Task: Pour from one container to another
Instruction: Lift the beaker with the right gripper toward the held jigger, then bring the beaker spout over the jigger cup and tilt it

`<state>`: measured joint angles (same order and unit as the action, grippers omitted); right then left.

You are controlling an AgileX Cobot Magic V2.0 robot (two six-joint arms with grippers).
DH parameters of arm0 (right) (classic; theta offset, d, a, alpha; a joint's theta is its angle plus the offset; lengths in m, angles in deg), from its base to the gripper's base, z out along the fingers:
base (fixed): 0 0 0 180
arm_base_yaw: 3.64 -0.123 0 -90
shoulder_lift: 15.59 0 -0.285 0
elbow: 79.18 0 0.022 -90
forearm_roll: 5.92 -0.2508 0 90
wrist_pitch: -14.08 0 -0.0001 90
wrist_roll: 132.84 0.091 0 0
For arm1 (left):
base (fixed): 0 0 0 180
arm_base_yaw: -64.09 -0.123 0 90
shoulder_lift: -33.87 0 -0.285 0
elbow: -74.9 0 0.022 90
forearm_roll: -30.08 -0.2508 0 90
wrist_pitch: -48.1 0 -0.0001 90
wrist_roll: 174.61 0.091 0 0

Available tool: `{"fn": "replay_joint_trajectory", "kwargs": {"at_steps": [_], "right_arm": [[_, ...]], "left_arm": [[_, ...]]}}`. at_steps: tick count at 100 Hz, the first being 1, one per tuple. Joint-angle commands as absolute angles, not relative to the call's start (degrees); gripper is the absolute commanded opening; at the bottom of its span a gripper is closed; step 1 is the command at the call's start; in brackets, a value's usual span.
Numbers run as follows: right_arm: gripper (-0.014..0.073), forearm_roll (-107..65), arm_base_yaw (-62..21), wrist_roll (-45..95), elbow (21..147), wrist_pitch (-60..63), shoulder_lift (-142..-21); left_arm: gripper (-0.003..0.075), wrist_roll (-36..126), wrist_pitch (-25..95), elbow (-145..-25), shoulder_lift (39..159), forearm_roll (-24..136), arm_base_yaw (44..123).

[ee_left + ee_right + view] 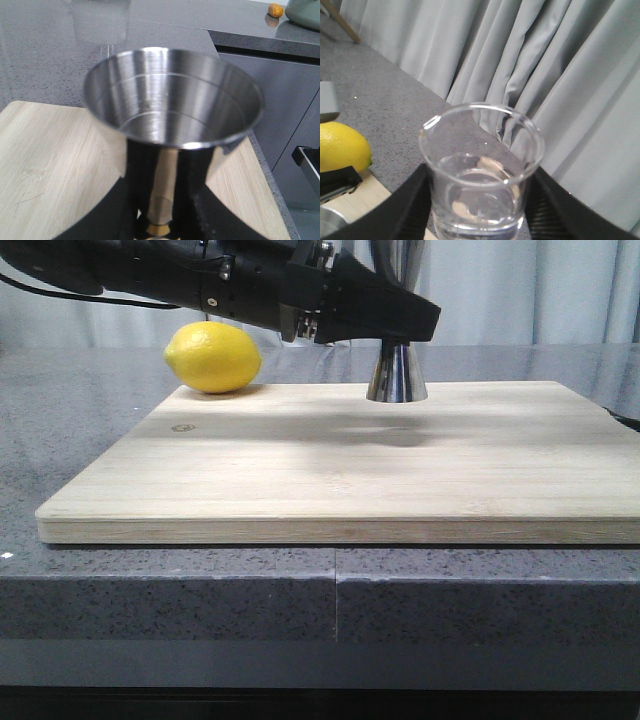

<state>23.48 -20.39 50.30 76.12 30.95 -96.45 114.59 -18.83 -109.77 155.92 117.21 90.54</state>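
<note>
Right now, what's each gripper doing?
Left gripper: closed on the jigger.
Right gripper: closed on the beaker.

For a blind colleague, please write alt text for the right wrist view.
The right gripper holds a clear glass beaker upright, a little liquid in its bottom. A lemon lies beyond on a wooden board, grey curtains behind.

The left arm (180,280) is matte black, with a thin black cable along it and small silver screws and fittings near the wrist. Its gripper (400,315) has broad black fingers.
</note>
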Motion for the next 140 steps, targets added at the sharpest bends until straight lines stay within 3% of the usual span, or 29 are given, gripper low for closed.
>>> {"fn": "replay_joint_trajectory", "kwargs": {"at_steps": [1, 140], "right_arm": [[0.0229, 25.46, -20.89, 50.02, 78.34, 34.20, -94.47], [0.0229, 46.85, -21.14, 50.02, 78.34, 32.34, -92.85]], "left_arm": [[-0.0021, 114.10, -22.27, -111.62, 152.13, 121.24, 90.89], [-0.0021, 113.97, -22.86, -111.62, 152.13, 120.22, 90.89]]}}
